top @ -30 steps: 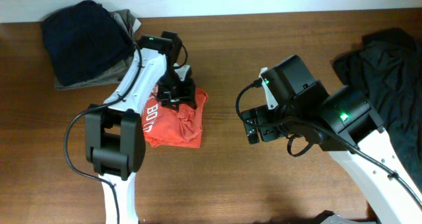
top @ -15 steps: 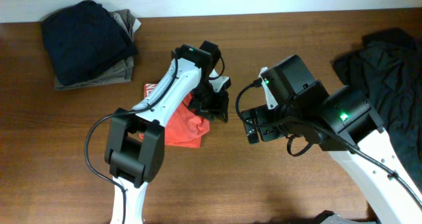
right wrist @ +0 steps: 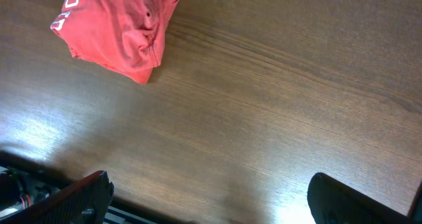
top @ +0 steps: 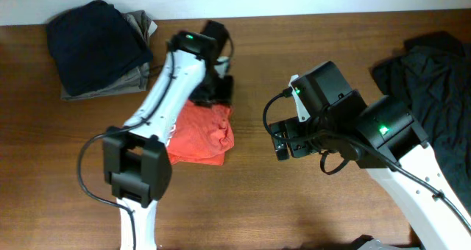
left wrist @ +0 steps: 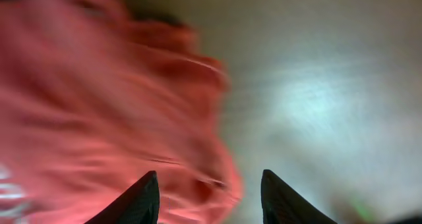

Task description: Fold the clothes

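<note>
The orange-red T-shirt (top: 202, 136) is lying bunched and half-folded on the bench (top: 294, 206), just nearward of the left claw (left wrist: 209, 178), which is gaping open and gripping nothing. The right claw (right wrist: 208, 179), likewise spread and empty, is hovering well apart on the garment's right, making the left arm nearer.

- Brown wooden table (top: 250, 198): a bare strip of wood lies between the folded orange-red soft T-shirt (top: 204, 132) and the right gripper (top: 280, 143); passable.
- The left arm's white link (top: 168, 88) crosses above the shirt's left side, blocking descent there.
- A folded dark navy and tan garment stack (top: 99, 44) fills the far-left corner.
- Crumpled black cloth (top: 434, 73) covers the right edge.
</note>
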Robot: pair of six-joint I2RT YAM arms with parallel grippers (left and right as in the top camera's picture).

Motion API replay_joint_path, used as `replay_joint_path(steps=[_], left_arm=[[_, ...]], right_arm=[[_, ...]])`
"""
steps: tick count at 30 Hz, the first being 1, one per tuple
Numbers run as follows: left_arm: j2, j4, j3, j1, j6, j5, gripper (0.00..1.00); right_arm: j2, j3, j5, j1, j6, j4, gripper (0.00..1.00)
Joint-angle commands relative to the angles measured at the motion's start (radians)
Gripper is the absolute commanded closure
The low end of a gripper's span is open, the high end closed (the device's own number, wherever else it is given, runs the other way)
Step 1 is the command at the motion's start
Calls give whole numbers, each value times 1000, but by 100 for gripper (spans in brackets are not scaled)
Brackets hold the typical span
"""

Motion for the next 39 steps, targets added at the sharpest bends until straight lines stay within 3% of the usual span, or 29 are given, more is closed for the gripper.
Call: replay_joint_path(steps=[1,8,20,29,36,39], left_arm=[[6,18,12,70,-79,-73,50],[64,113,12,102,-79,-58,50],[164,170,12,72,-37,129,55],[164,190,12,-23,13,194,60],[164,150,12,-124,44,193,60],[158,101,21,-157,69,192,65]], right_arm=[[7,-4,9,5,9,4,1],[8,-4,8,5,9,7,1],[8,-4,8,5,9,7,1],[8,-4,8,5,10,7,1],[8,-4,8,6,9,6,1],[8,-4,1,5,9,6,1]])
